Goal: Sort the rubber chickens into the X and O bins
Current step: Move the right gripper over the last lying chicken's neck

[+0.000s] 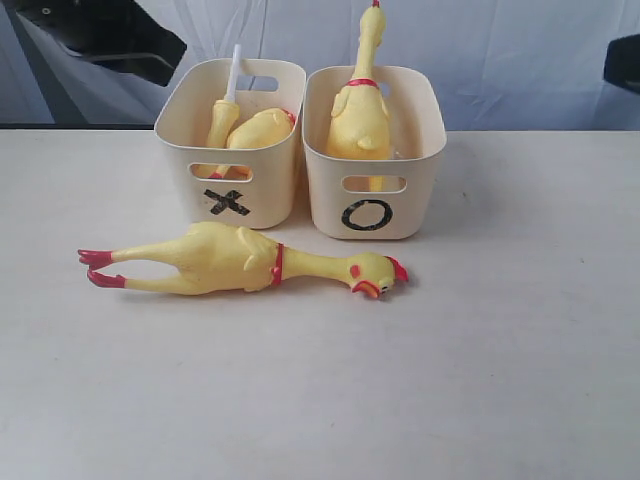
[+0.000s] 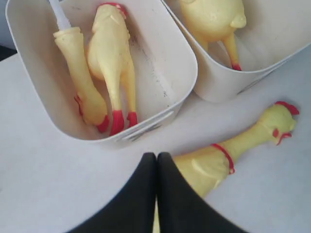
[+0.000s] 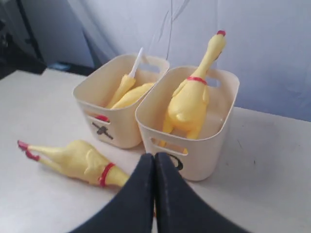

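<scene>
- A whole rubber chicken (image 1: 240, 260) lies nearest, on its side in front of both bins, red feet toward the left of the exterior view and head toward the right.
- The surface (image 1: 500, 380) is plain off-white. Behind it hangs a pale bluish backdrop (image 1: 520, 50).
- The left pincer (image 2: 156, 155) is clenched, black fingers pressed together with nothing between them. It hangs over the lying chicken's body.
- The right pincer (image 3: 154, 156) is likewise clenched and empty, facing the bins.
- The X bin (image 1: 270, 190) holds two chickens: a headless stick chicken (image 1: 222, 120) with a white stick (image 1: 234, 70) in its neck, and a whole one (image 1: 262, 128) just beside it.
- The O bin (image 1: 420, 190), touching the X bin's side, holds an upright chicken (image 1: 358, 115) whose red-collared neck rises above the rim.
</scene>
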### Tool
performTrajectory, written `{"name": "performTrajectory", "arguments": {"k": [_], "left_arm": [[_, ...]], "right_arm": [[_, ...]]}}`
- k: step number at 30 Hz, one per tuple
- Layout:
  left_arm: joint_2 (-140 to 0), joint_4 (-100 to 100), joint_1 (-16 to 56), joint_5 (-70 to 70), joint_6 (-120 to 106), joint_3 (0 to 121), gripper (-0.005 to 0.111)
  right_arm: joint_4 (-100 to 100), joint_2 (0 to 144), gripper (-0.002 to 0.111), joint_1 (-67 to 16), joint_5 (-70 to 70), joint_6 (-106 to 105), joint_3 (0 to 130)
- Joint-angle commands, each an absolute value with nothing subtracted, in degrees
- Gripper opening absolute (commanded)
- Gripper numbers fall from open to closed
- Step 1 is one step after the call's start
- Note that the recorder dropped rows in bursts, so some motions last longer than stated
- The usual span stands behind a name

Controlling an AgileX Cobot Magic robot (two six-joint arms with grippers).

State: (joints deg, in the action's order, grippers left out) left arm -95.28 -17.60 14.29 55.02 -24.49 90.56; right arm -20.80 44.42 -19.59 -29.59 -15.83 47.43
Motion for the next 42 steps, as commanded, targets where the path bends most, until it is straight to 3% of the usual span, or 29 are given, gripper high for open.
{"name": "performTrajectory", "arguments": {"k": [1, 13, 18, 25, 36, 39, 42], "left_arm": [[-90.4, -17.0, 14.4, 58.2, -22.3, 88.9, 0.0], [-64.7, -14.9, 14.4, 56.9, -18.8, 67.9, 0.0], [-53.8, -14.9, 14.4, 56.7, -18.1, 60.9, 0.0], [-38.3, -15.1, 14.4, 57.1, -16.6, 53.3, 0.0], [-21.3, -10.4, 14.4, 59.1, -15.2, 50.0, 0.0], [-18.2, -7.1, 14.4, 59.7, -13.2, 50.0, 0.0], [-15.8, -4.3, 14.4, 60.6, -11.3, 50.0, 0.0]], "right_arm": [[-28.8, 47.8, -0.001, -19.4, -34.1, -29.0, 47.1], [-49.1, 64.6, -0.001, -19.7, -37.7, -59.4, 47.1], [-49.8, 71.0, -0.001, -24.8, -37.0, -65.1, 47.1], [-47.3, 79.3, -0.001, -32.9, -23.9, -72.7, 47.1], [-35.6, 90.5, -0.001, -36.7, -8.0, -73.8, 47.3], [-35.0, 93.4, 0.008, -36.7, -6.4, -73.8, 47.3], [-35.0, 95.7, 0.028, -36.7, -5.1, -73.8, 47.3]]}}
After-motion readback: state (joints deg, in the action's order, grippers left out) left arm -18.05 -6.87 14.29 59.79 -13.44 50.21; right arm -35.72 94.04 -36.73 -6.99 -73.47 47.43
